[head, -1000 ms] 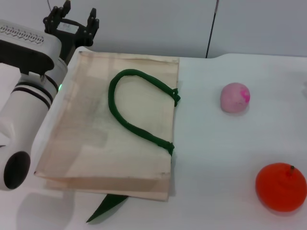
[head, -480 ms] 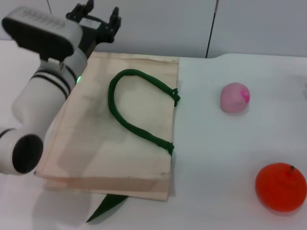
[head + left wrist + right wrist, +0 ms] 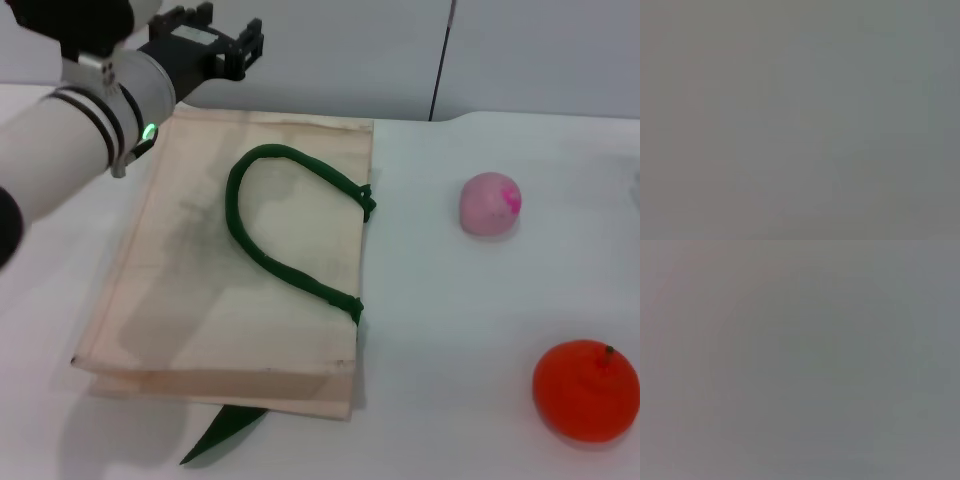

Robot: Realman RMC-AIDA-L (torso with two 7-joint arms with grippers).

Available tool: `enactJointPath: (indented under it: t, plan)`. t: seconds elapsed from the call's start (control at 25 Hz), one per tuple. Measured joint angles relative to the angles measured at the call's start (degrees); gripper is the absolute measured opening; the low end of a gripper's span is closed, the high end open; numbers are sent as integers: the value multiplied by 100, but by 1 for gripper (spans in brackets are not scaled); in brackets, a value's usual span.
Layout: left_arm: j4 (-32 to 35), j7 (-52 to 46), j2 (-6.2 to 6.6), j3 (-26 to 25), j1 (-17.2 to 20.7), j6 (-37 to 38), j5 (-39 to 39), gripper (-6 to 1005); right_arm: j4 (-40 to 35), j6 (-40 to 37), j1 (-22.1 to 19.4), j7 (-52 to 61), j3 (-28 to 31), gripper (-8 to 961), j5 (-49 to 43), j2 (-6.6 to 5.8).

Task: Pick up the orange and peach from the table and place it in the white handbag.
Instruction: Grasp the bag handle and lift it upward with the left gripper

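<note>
Cream cloth, limp and flat, the bag [image 3: 240,270] lies on the white tabletop [image 3: 450,330] with its green handle [image 3: 275,220] looped on top; its mouth will likely need lifting by that handle or an edge. The orange [image 3: 585,390], near the front at the right, looks firm, smooth and apt to roll, so grip across its middle. The smaller peach [image 3: 489,204], farther back, seems lighter. The left gripper [image 3: 235,45] hangs above the bag's far left corner, jaws apparently apart, holding nothing. The right gripper is out of sight.
</note>
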Motion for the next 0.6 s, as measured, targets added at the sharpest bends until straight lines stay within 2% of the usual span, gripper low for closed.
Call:
enactJointPath:
  t: [0.12, 0.24, 0.44, 0.52, 0.6]
  plan:
    - [352, 2, 0, -436, -24, -1096, 60, 602, 0, 0, 9, 0, 0, 765, 0, 0]
    - [556, -15, 0, -854, -116, -2164, 158, 543, 1, -5, 20, 0, 0, 764, 0, 0]
    - [591, -61, 0, -1462, -383, -3345, 170, 444, 1, -9, 20, 0, 0, 764, 0, 0]
    - [545, -93, 0, -1857, -598, -4136, 177, 447, 0, -9, 19, 0, 0, 764, 0, 0]
    - [515, -95, 1, -1985, -673, -4394, 189, 449, 0, -9, 28, 0, 0, 764, 0, 0]
